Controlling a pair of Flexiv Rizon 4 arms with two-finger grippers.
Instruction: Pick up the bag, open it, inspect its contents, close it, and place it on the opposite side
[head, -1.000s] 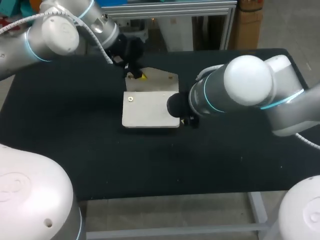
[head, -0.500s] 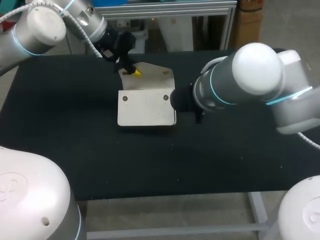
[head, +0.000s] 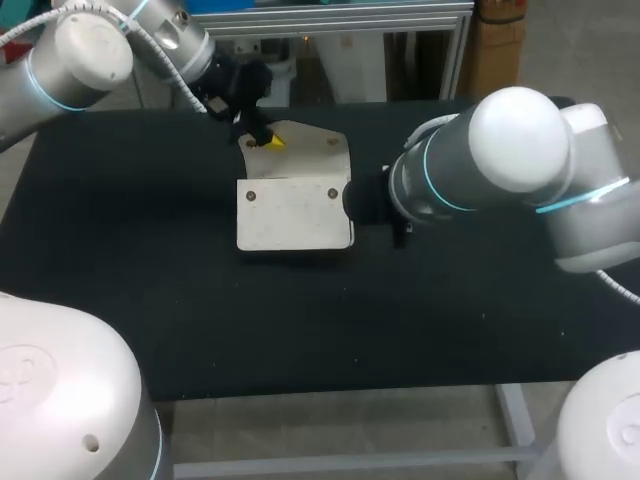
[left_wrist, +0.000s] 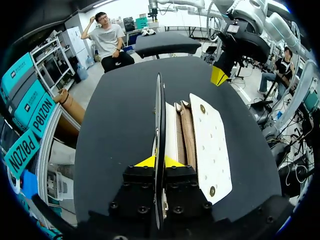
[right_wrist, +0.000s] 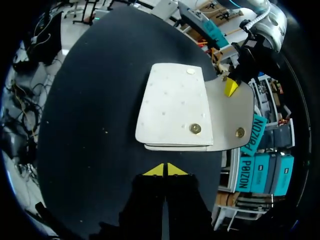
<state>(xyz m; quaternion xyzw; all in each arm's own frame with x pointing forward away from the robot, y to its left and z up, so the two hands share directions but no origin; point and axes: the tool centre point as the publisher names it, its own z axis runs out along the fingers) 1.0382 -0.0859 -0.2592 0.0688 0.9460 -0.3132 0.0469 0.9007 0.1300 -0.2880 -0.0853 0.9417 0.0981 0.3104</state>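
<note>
Cream leather-look bag (head: 293, 213) | held up tilted over mid-table (head: 150, 290), flap (head: 315, 155) open at its 12 o'clock | my left gripper (head: 268, 143) pinches the flap's edge | my right gripper (right_wrist: 164, 170) closed, empty, at bag's 3 o'clock | judged light, stiffish panels, hinging flap; hold by edges

We're in a robotics lab here, and the bench gives it away. Beneath both pincers runs a flat black table (head: 150, 300) on a pale metal frame, a work surface rather than furniture. Our left arm (head: 80, 55) and right arm (head: 500, 160) are white machine arms with blue rings at the joints, and a cable (head: 190, 90) loops along the left one. Our left pincer (left_wrist: 159, 162) grips the flap of a white bag (head: 293, 213), which is just ahead of our right pincer (right_wrist: 162, 170), its tips pressed together.
</note>
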